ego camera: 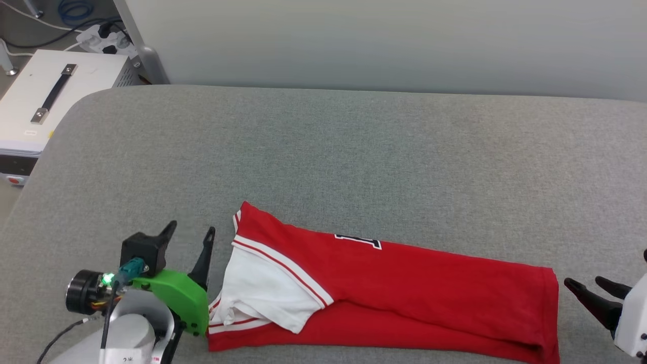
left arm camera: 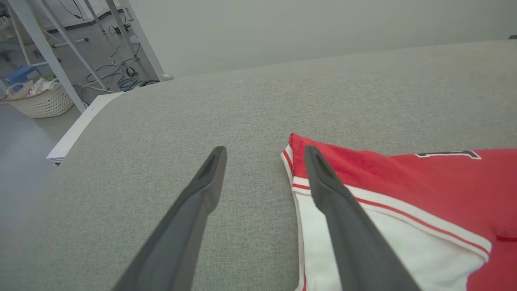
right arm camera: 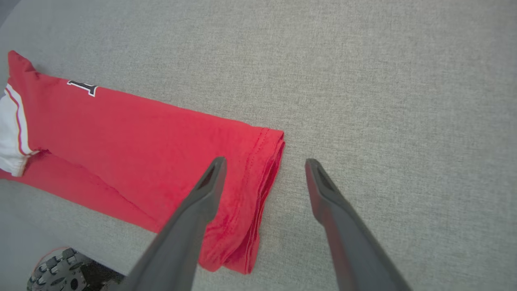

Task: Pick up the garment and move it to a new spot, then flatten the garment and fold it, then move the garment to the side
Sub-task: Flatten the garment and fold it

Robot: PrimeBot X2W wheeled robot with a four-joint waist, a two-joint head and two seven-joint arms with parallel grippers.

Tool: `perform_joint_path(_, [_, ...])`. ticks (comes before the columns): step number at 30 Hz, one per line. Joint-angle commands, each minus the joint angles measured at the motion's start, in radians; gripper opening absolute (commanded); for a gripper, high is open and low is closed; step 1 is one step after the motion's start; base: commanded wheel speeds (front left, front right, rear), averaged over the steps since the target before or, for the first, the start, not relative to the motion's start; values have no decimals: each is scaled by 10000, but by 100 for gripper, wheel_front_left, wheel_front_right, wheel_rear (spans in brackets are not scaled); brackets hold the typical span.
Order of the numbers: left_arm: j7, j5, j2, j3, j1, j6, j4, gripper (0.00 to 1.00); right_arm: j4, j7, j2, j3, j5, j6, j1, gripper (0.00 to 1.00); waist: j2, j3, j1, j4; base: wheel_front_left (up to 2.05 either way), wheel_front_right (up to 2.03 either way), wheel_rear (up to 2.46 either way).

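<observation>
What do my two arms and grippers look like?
Left gripper: two long dark tapered fingers, a bright green bracket, a teal connector, a lit green light and a black cable beside a pale forearm. Right gripper: matching dark fingers on a white housing.

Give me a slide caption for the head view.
Red shirt folded into a long strip on the grey surface, with the open left gripper and open right gripper beside its two ends.

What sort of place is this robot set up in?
Probably a lab or test room, not a home: a grey cloth-covered worktable, a white equipment case beside it, and a power strip with loose cables on the floor.
</observation>
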Motion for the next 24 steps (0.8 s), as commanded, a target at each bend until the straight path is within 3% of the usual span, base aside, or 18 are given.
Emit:
perform_joint_path(1, [-56,412,-198,463,253,247,-200,100,-12,271,-79,-53,133,-6,143,100,0,88,1,83,0,0,0])
perform_joint_path(6, [-61,2041,-829,2239,1175,673,-792,100,336,1028,-26,-115,472,-6,187,100,0,262,1,238,0,0,0])
perform_joint_path(10, [-62,3326,-1534,3534,1982,630,-1076,100,751,1209,192,3,486,-6,60,100,0,390,1,367,0,0,0])
perform_joint_path(17, [-63,4950,-2855,5395,3246,176,-1455,100,1384,1128,587,343,520,-6,-323,100,0,612,1,610,0,0,0])
perform_joint_path(24, [-64,6263,-4031,6449,3852,-667,-1322,100,1858,960,731,945,543,-6,-566,100,0,803,1,876,0,0,0])
